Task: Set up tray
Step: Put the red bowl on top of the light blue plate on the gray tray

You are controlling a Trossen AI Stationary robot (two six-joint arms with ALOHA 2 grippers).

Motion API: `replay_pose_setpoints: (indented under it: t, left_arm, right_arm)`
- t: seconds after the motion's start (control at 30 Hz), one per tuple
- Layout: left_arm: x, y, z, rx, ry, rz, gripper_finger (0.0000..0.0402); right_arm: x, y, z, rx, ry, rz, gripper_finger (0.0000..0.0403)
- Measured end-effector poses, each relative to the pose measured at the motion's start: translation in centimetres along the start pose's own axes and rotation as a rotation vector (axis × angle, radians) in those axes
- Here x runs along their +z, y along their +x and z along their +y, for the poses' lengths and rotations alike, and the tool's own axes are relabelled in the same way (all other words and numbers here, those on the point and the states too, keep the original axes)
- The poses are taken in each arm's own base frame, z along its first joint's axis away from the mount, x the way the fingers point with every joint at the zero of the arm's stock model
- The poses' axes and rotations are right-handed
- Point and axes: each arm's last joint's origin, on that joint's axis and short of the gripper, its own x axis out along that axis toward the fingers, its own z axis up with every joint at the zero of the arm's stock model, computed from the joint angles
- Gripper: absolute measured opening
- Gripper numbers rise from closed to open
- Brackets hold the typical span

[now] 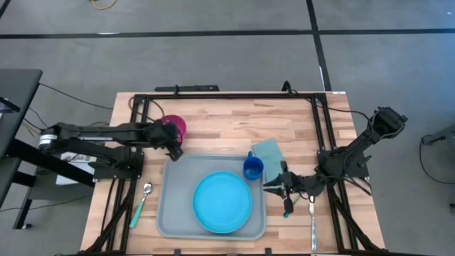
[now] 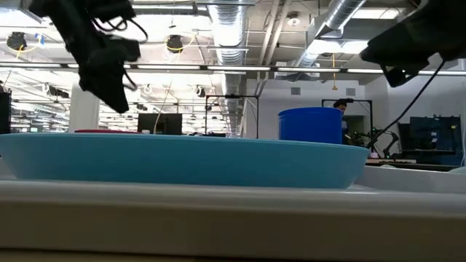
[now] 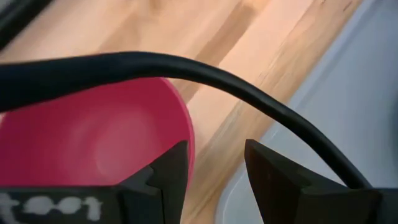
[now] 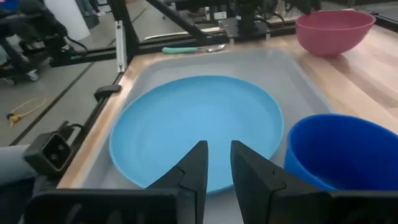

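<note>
Our large grey-blue plastic tray sits at the bench's near edge, holding the round blue plate. Left gripper fingers open, empty, beside the pink bowl; right gripper fingers narrowly apart, empty.

The tray is a large grey-blue plastic rectangle with rounded corners and a low raised rim. It lies flat on the wooden counter, toward its front edge and about midway across. A round bright blue plate sits inside it, filling much of the floor, and a deep blue cup stands upright at the tray's far right corner. The grey floor left of the plate is bare.
</note>
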Motion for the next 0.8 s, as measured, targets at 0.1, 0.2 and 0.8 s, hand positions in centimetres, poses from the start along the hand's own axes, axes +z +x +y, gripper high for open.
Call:
replay_pose_setpoints:
  t: [0.1, 0.2, 0.8]
  left_arm:
    - [0.0, 1.6, -0.5, 0.029, 0.018, 0.062, 0.0149]
    - [0.0, 3.1, -1.0, 0.047, 0.031, 0.103, 0.0149]
    - [0.0, 5.1, -0.7, 0.212, 0.099, 0.13, 0.0123]
  right_arm:
    - [0.0, 0.2, -0.3, -0.019, -0.001, 0.005, 0.0064]
    - [0.0, 0.4, -0.6, -0.034, 0.002, 0.006, 0.0064]
    - [0.1, 0.5, -0.7, -0.037, 0.004, 0.006, 0.0064]
